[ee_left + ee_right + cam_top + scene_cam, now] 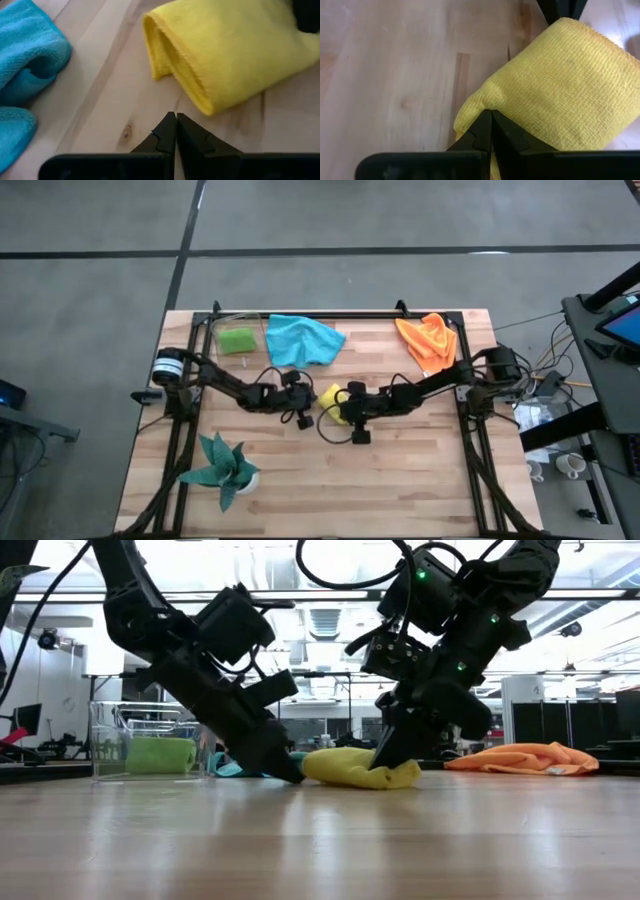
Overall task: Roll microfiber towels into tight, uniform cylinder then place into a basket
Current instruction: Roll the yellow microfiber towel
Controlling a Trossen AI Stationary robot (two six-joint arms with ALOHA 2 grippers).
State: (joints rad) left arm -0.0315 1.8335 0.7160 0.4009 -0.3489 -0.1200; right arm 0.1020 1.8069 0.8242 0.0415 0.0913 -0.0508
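Observation:
A yellow towel (330,396), loosely rolled, lies on the wood at the table's middle. My left gripper (172,117) is shut, its tips low over the bare wood just short of the roll's layered open end (170,65). My right gripper (490,114) is shut with its tips on the towel's other side. A blue towel (303,340) lies crumpled at the far middle and an orange towel (428,340) at the far right. A rolled green towel (160,755) lies in the clear basket (105,740) at the far left. My right gripper presses its shut fingertips (492,125) into the yellow towel's rounded edge (487,97) near one end. It comes slanting down from the table's right side. The cloth is dented in at the tips, and the towel (360,768) lies on the table.
A dark teal plant in a white pot (225,470) stands near the front left. A black metal frame (330,314) runs along the table's far edge and sides. Bare wood lies between the arms and the near edge.

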